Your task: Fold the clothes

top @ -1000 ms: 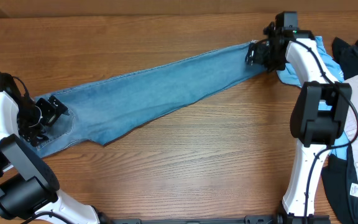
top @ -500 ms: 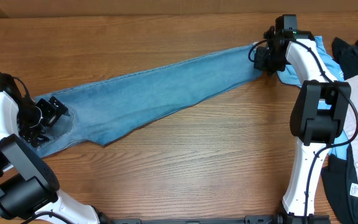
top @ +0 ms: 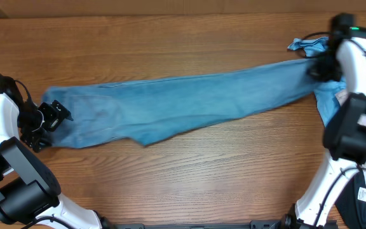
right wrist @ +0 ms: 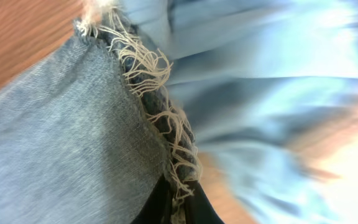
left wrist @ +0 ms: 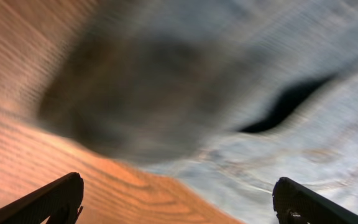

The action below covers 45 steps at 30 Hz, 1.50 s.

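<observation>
Right gripper (right wrist: pixel 176 208): closed on the frayed hem (right wrist: pixel 157 93) of the jeans (top: pixel 183 102), with the dark fingers pinching the leg end between them in the wrist view. The grip appears to take both denim layers, though blur prevents confirmation. Just behind the hem lies a sky-blue T-shirt (top: pixel 326 105), touching or overlapping the leg end at the far right of the table (top: pixel 170 38). Whether any of it is caught in the pinch cannot be determined. Left gripper (left wrist: pixel 176 186): fingers spread wide and holding nothing, positioned at the waist end of the jeans with denim and bare wood beneath; this view is heavily blurred. Jeans: laid out lengthwise across the table, waist at the left and hems at the right, angled toward the far edge on the right side. The legs appear stacked one over the other, with a loose flap along the near edge around the middle. Assessment: the step in hand is stretching and flattening the garment ahead of the next fold, and the lengthwise fold is already made. The next move calls for the right gripper to carry the hem over toward the waist to halve the length. Risk noted: the T-shirt could be dragged along with the hem.
</observation>
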Tool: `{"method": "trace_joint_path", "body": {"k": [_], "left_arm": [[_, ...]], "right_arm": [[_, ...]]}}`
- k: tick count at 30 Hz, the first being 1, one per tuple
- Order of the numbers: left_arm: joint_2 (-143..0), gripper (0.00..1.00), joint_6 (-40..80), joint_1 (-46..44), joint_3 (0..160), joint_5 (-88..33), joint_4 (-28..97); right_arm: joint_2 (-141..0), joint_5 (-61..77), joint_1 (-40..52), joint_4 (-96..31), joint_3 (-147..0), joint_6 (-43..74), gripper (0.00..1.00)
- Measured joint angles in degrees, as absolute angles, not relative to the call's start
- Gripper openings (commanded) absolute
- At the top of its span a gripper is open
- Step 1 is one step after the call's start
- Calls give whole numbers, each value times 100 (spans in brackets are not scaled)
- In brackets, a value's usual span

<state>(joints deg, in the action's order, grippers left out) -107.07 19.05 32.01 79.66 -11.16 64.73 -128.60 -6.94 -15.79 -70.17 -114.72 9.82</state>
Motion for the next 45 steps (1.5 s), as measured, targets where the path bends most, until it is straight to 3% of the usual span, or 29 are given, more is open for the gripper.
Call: {"method": "trace_joint_path", "body": {"k": [4,9,30,45], "left_arm": [[-10707,100,1905,3183,7966,-1122,6598],[-10707,100,1905,3183,7966,-1120,6600],[-10707,100,1776,3183,7966,-1118,6512],[-10707,100,1632,3183,7966,-1118,6475]], "right_arm": [[-12339,-720,-1900,-7170,-11474,871,4],[-12044,-246,-1605,-7207,-11474,580,4],[-12009,281,2921,-7485,-11277,368,4],[-12018,652,3374,-6740,-10766,561,8]]}}
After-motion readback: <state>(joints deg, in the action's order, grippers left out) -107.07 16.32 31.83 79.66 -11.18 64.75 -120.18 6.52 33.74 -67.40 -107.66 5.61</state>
